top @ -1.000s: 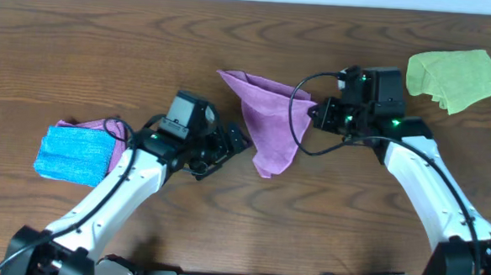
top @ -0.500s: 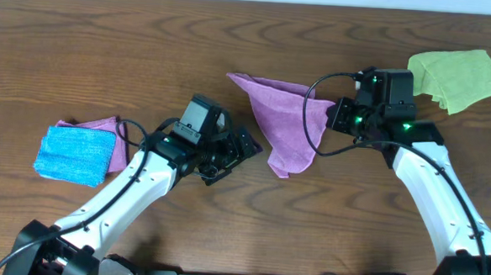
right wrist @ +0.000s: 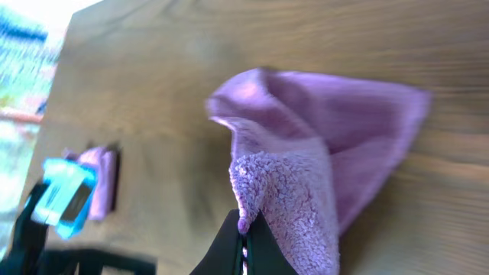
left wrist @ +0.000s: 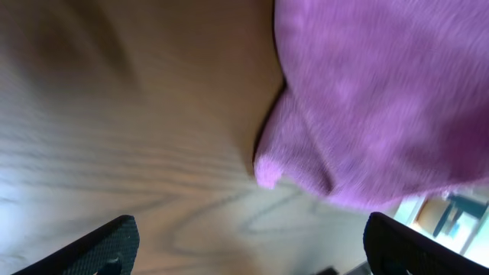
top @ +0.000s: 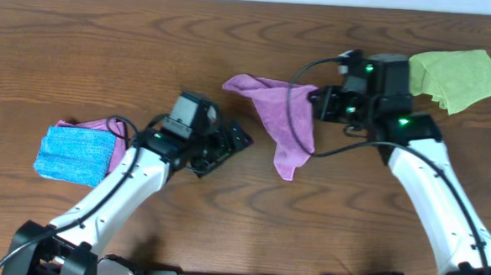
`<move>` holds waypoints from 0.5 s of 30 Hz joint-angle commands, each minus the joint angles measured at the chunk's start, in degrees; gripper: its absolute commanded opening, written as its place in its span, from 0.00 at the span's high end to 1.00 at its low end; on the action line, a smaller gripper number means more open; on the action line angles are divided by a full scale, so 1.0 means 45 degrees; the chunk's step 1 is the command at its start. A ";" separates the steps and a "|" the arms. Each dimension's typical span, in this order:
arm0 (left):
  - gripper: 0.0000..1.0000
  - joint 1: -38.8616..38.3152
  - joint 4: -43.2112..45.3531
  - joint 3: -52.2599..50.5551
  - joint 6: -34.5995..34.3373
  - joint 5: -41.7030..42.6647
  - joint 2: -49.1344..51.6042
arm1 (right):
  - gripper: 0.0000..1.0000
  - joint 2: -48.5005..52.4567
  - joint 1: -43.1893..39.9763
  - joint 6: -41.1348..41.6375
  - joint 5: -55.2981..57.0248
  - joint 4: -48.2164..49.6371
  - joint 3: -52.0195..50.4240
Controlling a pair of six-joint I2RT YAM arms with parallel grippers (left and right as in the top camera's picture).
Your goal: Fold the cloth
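Observation:
The purple cloth hangs bunched from my right gripper, which is shut on one edge of it and holds it above the table's middle. One corner trails left, another hangs toward the front. The right wrist view shows the jaws pinching the fuzzy purple cloth. My left gripper is open and empty, left of the cloth's hanging end. In the left wrist view its fingertips stand wide apart below the cloth. No white tag shows.
A lime-green cloth lies at the back right, behind my right arm. A blue folded cloth lies on a folded purple one at the left. The wood table runs to a pale back edge.
My right gripper has carried the cloth to the right, then up and slightly back left. My left gripper followed right, then drew back left, and stays open.

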 commanded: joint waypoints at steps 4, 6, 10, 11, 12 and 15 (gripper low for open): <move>0.05 0.1875 -0.0039 0.0219 0.2278 0.1171 -0.0010 | 0.99 0.0291 0.1933 -0.0151 0.0243 0.0199 0.0219; 0.05 0.2545 -0.0044 0.0219 0.3099 0.1666 -0.0044 | 0.99 0.0690 0.2443 0.0039 0.0296 0.0418 0.0219; 0.05 0.3730 -0.0155 0.0223 0.4099 0.2025 -0.0219 | 0.99 0.1545 0.3293 0.0403 0.0277 0.0957 0.0219; 0.05 0.4007 -0.0238 0.0223 0.4226 0.2055 -0.0272 | 0.99 0.1739 0.3487 0.0466 0.0272 0.1117 0.0219; 0.05 0.4376 -0.0330 0.0228 0.4444 0.2113 -0.0335 | 0.99 0.1982 0.3755 0.0568 0.0267 0.1345 0.0219; 0.05 0.5246 -0.0617 0.0228 0.4988 0.2317 -0.0491 | 0.99 0.2599 0.4459 0.0928 0.0097 0.2152 0.0219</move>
